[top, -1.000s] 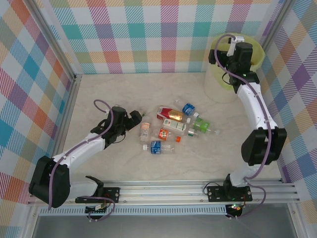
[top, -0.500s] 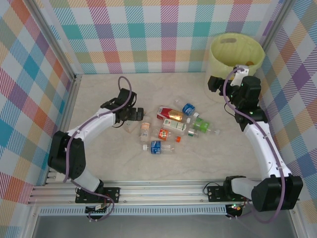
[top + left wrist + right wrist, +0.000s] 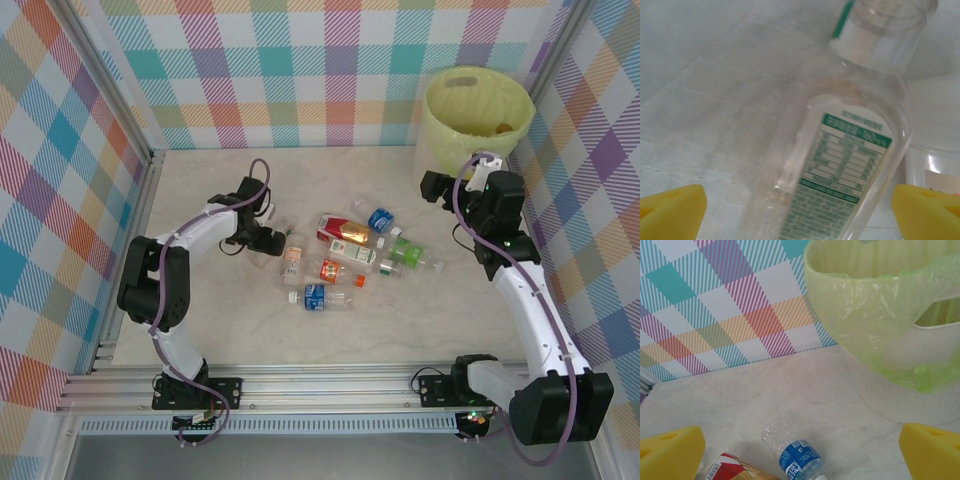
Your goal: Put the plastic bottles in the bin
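Plastic bottles (image 3: 352, 253) lie clustered mid-frame on the desk (image 3: 200, 320), most of the job undone; the bin (image 3: 450, 130) at upper right shows one orange glimpse inside. My left hand (image 3: 270, 238) straddles a clear bottle (image 3: 840, 150), opened wide; my right hand (image 3: 435, 186) gapes empty beside the bin.

Bottles (image 3: 350, 255) clustered mid-table, bin (image 3: 450, 125) mouth seemingly unobstructed

A pale marbled table (image 3: 200, 320) is seen from above. Small plastic bottles (image 3: 352, 255) are scattered on their sides in a loose cluster near its middle. A tall bin (image 3: 470, 125), lined with a yellow-green bag, is set at its far right corner.
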You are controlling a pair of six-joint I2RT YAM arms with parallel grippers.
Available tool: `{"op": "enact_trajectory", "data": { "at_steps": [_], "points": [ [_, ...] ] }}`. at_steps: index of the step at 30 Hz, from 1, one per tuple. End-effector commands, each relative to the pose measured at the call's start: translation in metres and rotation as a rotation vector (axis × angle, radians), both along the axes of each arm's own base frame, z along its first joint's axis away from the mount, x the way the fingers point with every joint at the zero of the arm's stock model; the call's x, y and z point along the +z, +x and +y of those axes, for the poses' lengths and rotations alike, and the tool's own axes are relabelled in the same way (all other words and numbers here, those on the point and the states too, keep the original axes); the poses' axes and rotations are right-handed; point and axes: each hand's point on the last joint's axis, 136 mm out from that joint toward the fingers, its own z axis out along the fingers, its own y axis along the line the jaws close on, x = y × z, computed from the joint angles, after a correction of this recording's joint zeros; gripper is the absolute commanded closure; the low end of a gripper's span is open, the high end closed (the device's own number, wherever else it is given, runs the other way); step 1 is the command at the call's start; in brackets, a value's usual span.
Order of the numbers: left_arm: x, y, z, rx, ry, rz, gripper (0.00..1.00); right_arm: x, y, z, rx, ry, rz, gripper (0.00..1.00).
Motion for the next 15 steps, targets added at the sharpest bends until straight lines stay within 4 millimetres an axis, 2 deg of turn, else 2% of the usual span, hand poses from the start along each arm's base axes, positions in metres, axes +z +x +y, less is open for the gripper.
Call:
{"op": "enact_trajectory", "data": {
  "at_steps": [1, 15],
  "points": [
    [-0.002, -0.001, -0.01, -0.086, -0.042, -0.005, 0.08, 0.003, -0.001, -0.001, -0.013, 0.019, -0.006, 0.0],
    [-0.014, -0.001, -0.006, -0.141, 0.002, -0.062, 0.18, 0.003, -0.004, -0.002, -0.026, 0.037, -0.005, 0.0]
  ]
}}
